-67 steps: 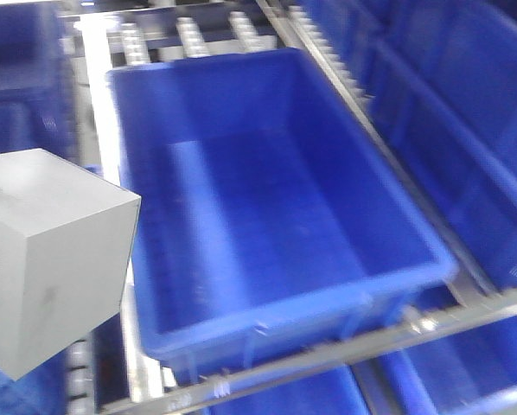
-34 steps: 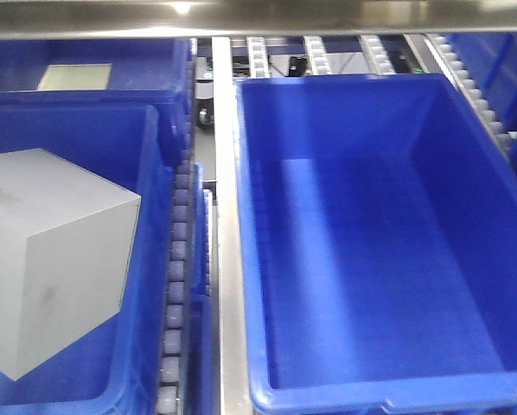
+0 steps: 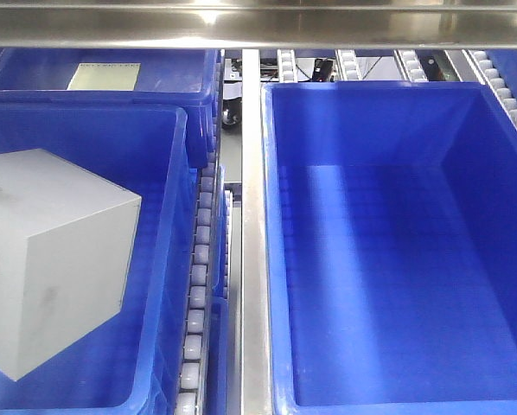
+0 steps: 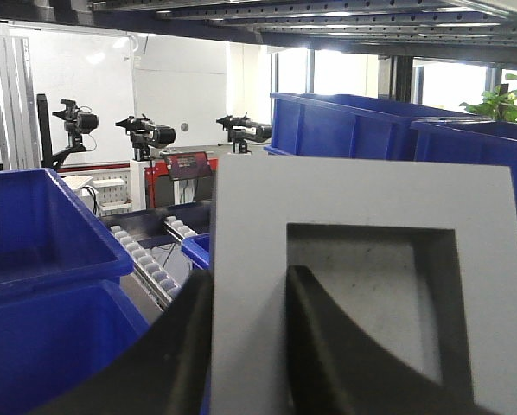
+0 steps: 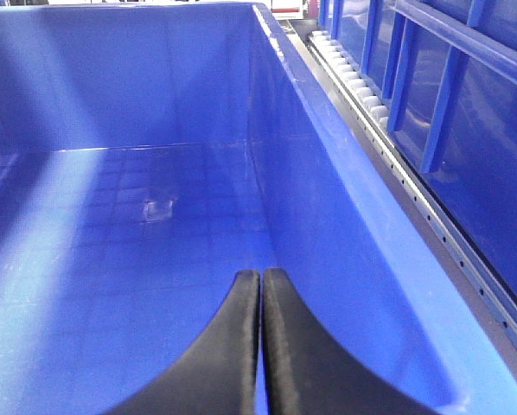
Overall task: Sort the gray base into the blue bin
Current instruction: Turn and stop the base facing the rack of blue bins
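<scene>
The gray base (image 3: 51, 259) is a matte gray block at the left of the front view, held above a blue bin (image 3: 168, 259). In the left wrist view the gray base (image 4: 250, 225) shows its square recess, and my left gripper (image 4: 250, 281) is shut on its left wall, one finger outside and one inside the recess. A second, empty blue bin (image 3: 397, 259) fills the right of the front view. My right gripper (image 5: 260, 275) is shut and empty, hanging over that empty bin's floor (image 5: 111, 216).
A metal rail (image 3: 255, 259) and a roller track (image 3: 198, 294) run between the two bins. A steel shelf bar (image 3: 258, 26) crosses the top. Another blue bin with a pale sheet (image 3: 103, 76) sits behind. More blue bins (image 4: 345, 130) stand around.
The view has swung right to left across the shelf: the empty bin moved to the right of the frame and a left bin came in under the gray base. The block stays held.
</scene>
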You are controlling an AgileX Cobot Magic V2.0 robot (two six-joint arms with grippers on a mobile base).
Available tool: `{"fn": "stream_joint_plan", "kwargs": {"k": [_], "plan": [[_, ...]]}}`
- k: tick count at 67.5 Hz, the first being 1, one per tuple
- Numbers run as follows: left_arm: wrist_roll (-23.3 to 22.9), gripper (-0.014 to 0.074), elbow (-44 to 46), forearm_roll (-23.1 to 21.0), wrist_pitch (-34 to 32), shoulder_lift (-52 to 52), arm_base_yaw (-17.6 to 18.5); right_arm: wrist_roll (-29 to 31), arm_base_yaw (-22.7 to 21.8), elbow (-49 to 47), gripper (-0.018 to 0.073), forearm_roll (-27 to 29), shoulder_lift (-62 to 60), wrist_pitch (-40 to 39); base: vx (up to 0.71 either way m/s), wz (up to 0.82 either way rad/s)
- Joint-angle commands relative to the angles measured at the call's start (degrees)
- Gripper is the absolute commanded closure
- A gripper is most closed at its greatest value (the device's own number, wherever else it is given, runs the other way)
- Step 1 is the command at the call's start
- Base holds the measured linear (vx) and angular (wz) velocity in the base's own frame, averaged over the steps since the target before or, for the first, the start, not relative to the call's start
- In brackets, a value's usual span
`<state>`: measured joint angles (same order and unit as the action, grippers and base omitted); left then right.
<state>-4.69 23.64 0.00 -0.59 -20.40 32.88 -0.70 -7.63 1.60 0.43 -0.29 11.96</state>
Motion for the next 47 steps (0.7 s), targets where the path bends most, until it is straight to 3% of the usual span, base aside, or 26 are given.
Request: {"fn": "stream_joint_plan", "kwargs": {"k": [1, 47], "plan": [[-0.71, 0.0593, 1.62, -0.58, -6.34, -0.36, 0.07, 0.7, -0.36, 0.11, 0.0564, -0.43, 1.04, -3.53, 0.0, 0.0], [-0.71, 0.0593, 1.62, -0.58, -6.51, -0.36, 0.07, 0.7, -0.36, 0.11, 0.0564, -0.43, 1.04, -3.53, 0.0, 0.0]]}}
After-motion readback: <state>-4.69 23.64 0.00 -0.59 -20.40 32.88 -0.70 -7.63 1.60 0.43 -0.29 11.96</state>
